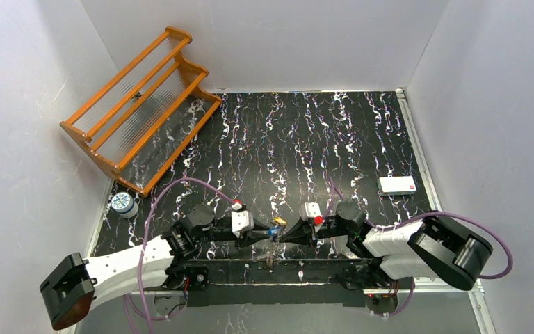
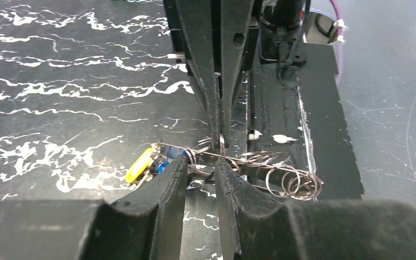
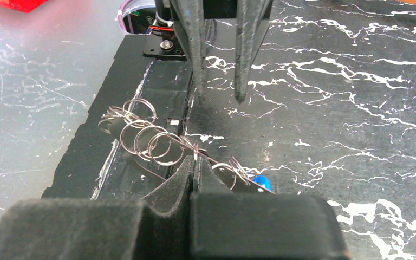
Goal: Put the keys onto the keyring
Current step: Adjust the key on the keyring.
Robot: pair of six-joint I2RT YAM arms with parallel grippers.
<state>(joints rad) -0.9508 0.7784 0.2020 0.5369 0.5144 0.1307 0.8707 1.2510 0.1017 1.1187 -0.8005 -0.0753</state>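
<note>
Of the keys only two heads show, one yellow and one blue. The rest is hidden behind the left gripper, whose jaws stand a little apart. The right gripper is pressed together on the wire of the keyring, a tangle of perhaps five thin rings at the near edge of the desk. Well apart stand one wooden rack, one round tin and one white box.

From the keys, I see the rack behind-left, the tin left, the box behind-right.
</note>
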